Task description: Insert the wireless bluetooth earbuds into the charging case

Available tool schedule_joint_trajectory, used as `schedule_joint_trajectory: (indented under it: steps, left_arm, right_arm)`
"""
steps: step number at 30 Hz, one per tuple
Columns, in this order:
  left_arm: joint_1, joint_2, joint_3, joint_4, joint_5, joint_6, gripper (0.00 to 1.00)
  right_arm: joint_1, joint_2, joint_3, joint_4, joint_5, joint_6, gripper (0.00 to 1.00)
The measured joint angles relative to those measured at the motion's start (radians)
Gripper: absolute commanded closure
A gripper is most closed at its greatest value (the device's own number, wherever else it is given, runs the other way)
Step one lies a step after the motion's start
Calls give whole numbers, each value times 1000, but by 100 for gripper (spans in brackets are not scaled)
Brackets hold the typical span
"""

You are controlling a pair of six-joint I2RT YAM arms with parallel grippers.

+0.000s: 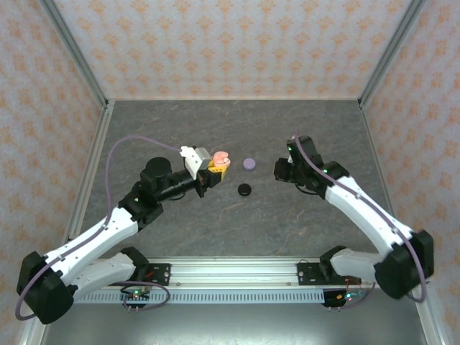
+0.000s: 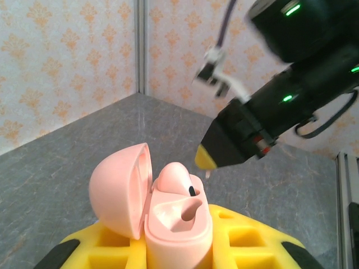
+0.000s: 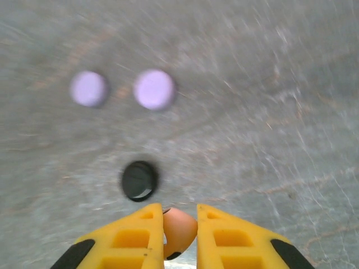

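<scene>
Grey table point(image 1: 215, 230), pink case point(image 2: 178, 230) open, bud point(image 2: 173, 177) inside

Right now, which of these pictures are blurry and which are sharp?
Right wrist view: the table is motion-streaked and the black puck soft-edged, while the right claw and its pink earbud look crisp. Left wrist view: the pink case is sharp, the arm behind smeared. Top view: evenly lit, sharp.

Charging case point(image 2: 168, 216), lower centre: pale pink plastic, smooth, satin sheen.
Earbud point(image 3: 179, 228), bottom centre: pink plastic, smooth.
Left gripper fingers point(image 2: 263, 241) and right gripper fingers point(image 3: 241, 244): yellow plastic, matt.
Black puck point(image 3: 139, 180): glossy.
Lilac puck point(image 1: 249, 164): matt.
Table point(image 1: 287, 223): grey, stone-mottled, matt.
Walls point(image 1: 237, 43): patterned, paper-like.
Rail point(image 1: 230, 267), bottom: bare metal.
Arm shells point(image 1: 363, 210): white plastic, glossy.
</scene>
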Motion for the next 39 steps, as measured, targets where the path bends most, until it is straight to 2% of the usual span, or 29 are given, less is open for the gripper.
schedule_joint_trajectory:
  steps: [4,7,18,26,39]
  left_arm:
    - [0,54,0,33,30,-27,100]
    - [0,96,7,41,68,-31,100]
    - [-19,188,77,56,167,-34,100]
    - [-25,192,83,56,197,-34,100]
    - [-25,194,100,58,217,-34,100]
  right_arm:
    - [67,-121,68,0,4,-85,83]
    - [125,-146,136,0,5,-144,83]
    - [334,-39,336,-6,51,-371,83]
    - [354,24,338,-6,60,-429,83]
    - [365,53,338,0,52,-440,83]
